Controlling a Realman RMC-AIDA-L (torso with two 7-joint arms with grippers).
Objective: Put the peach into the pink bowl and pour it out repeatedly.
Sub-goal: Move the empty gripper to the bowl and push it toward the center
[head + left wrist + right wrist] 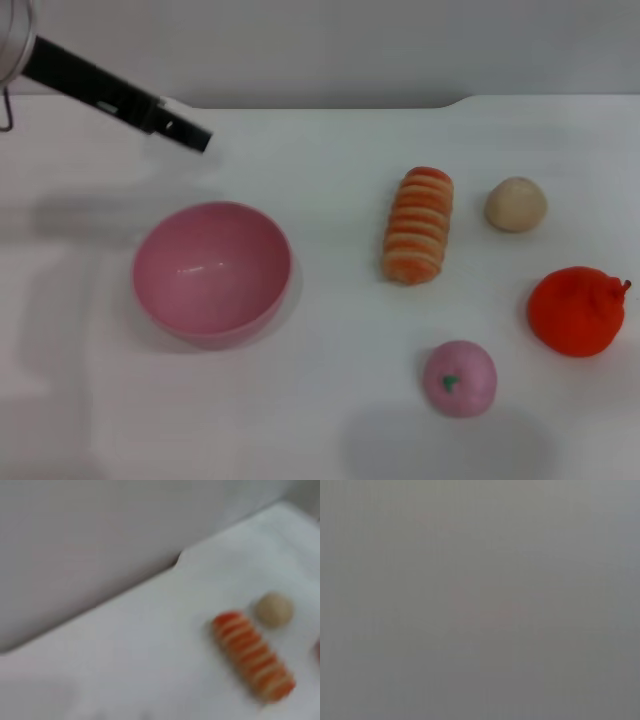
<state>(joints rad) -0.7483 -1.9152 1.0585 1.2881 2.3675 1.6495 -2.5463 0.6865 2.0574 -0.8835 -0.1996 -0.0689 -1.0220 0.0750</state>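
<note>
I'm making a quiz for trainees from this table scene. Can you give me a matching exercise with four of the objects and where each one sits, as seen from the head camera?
Things:
1. pink bowl
2. peach
3. beige ball
4. orange-red fruit

Places:
A. far right side of the table, between the beige ball and the peach in depth
B. left half of the table, upright and empty
C. near edge, right of centre
D. farther back, just right of the striped roll

Pairs: 1-B, 2-C, 3-D, 4-A
</note>
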